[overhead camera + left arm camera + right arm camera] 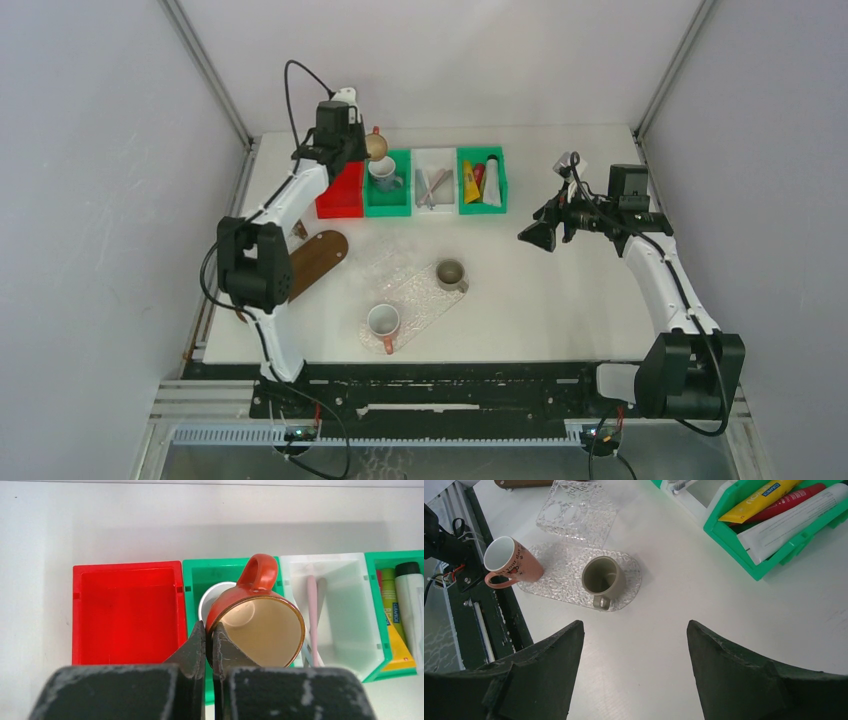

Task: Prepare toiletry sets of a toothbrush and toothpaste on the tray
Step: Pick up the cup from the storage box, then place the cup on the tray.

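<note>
Closest to my left wrist camera, my left fingers [209,635] are pressed together on the rim of a red mug [260,625], one finger outside the wall and one inside. The mug hangs tipped on its side in that grip, its cream inside turned toward the camera and its handle pointing away from the fingers. Just beyond and beneath the fingertips sits a green bin [192,577] with a white mug [212,595] in it, mostly hidden by the red one. Left of the fingers is a red bin [127,610]. To their right, a white bin [350,625] holds the toothbrushes [312,610], one pink and one greyer, lying crossed. Further right again, a second green bin [376,625] holds the tubes [410,615]: a white one with a black cap, a yellow tube [395,640] beside it, and a red tube [791,501] between them. My right fingers [540,235] stand wide apart with nothing in them, hovering over the bare bench [724,605], and that bin of tubes is ahead and to their right. Ahead and to their left lies the clear oval tray [564,565], with an olive mug [603,579] upright on it and a pink mug [513,560] at its far left end. Beyond that tray is a clear square tray [579,510].
</note>
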Action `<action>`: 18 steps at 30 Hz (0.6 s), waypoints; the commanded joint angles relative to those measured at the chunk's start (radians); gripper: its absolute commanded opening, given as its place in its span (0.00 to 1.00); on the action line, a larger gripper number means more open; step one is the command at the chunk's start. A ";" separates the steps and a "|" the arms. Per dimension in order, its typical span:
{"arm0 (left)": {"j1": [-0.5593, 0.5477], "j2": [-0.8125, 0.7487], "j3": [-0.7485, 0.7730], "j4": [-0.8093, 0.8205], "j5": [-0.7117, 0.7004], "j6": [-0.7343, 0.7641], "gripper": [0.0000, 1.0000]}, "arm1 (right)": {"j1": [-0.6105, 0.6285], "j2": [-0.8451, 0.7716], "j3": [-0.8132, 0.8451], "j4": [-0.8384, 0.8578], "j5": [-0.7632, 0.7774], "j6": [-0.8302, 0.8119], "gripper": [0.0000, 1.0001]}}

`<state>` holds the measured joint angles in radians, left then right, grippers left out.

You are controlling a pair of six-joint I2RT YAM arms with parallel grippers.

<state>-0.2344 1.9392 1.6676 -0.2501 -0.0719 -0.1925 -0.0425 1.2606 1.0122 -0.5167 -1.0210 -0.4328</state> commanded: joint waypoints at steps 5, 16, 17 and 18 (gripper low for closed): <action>0.002 -0.262 -0.190 0.209 -0.099 -0.069 0.00 | 0.010 -0.002 -0.008 0.038 0.000 -0.015 0.83; 0.002 -0.473 -0.363 0.218 -0.212 -0.204 0.00 | 0.015 -0.004 -0.012 0.040 0.004 -0.016 0.83; 0.002 -0.481 -0.364 0.195 -0.222 -0.229 0.00 | 0.016 -0.005 -0.012 0.038 0.003 -0.017 0.83; 0.002 -0.486 -0.363 0.166 -0.230 -0.252 0.00 | 0.018 -0.007 -0.013 0.039 0.003 -0.018 0.83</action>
<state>-0.2340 1.5200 1.3212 -0.0860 -0.2596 -0.3420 -0.0349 1.2606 1.0012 -0.5121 -1.0172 -0.4328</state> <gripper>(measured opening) 0.026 0.833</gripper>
